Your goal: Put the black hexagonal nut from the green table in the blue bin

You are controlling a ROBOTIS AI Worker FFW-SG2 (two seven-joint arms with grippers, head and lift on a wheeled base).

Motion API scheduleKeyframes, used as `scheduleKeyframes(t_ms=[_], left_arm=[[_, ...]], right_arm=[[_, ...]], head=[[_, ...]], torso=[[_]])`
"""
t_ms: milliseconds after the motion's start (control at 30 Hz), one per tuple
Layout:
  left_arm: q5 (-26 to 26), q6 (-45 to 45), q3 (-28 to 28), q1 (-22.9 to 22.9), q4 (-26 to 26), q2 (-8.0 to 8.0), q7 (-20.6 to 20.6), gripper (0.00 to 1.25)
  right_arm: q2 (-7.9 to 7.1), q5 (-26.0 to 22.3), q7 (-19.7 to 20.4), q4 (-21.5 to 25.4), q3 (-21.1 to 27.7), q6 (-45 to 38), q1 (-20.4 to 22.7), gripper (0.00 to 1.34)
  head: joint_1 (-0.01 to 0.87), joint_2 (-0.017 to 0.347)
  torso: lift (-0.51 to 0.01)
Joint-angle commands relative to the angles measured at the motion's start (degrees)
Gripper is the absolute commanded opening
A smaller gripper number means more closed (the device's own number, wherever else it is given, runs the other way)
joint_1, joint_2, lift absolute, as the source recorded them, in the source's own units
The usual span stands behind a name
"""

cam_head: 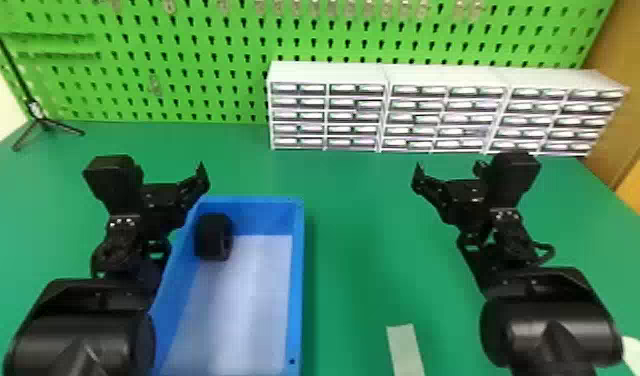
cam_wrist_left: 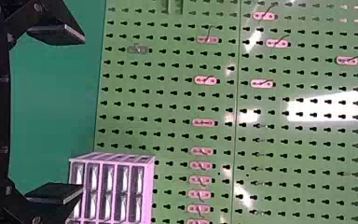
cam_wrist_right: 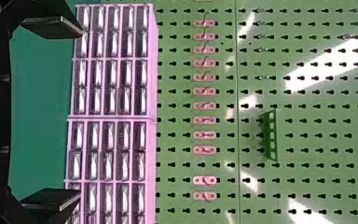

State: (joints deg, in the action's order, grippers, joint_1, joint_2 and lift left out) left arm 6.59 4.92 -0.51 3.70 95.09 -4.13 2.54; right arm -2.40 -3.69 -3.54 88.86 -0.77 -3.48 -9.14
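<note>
Both arms (cam_head: 79,340) sit closest to the camera, either side of the bin (cam_head: 298,285), and the left one covers a chunk of its left wall. Bin's near end gets chopped off by the bottom edge, so can't tell ya where it stops. Nut (cam_head: 214,237) is inside the bin, far left corner, right up by the walls. It's black, chunky, kinda blocky, with what looks like a hole facing right; the dark colour eats the edges, so good luck counting sides.

Left gripper (cam_head: 168,187) is by the bin's far left corner, fingers spread wide. Right gripper (cam_head: 449,175) is well off to the bin's right, also spread wide.

Other stuff: pale strip (cam_head: 405,347) on the green table (cam_head: 354,240) right of the bin, cut off at the bottom, plus a white thing (cam_head: 638,354) farther right, mostly cropped, no clue what. Drawers (cam_head: 326,105) and pegboard (cam_head: 184,60) are behind the bin, tripod (cam_head: 44,122) beyond it to the left.
</note>
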Motion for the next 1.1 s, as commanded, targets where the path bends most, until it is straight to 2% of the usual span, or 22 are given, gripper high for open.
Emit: scheduleKeyframes(t_ms=[0, 1067], left_arm=[[0.09, 0.00, 0.07, -0.10, 0.01, 0.00, 0.01, 1.09], [0.26, 1.58, 0.68, 0.34, 0.09, 0.00, -1.23, 1.09]], right_arm=[[0.03, -0.09, 0.03, -0.09, -0.02, 0.05, 0.18, 1.23], [-0.15, -0.80, 0.29, -0.26, -0.90, -1.09, 0.26, 1.24]], head=[[0.686, 0.028], [0.686, 0.028]], torso=[[-0.096], [-0.096]])
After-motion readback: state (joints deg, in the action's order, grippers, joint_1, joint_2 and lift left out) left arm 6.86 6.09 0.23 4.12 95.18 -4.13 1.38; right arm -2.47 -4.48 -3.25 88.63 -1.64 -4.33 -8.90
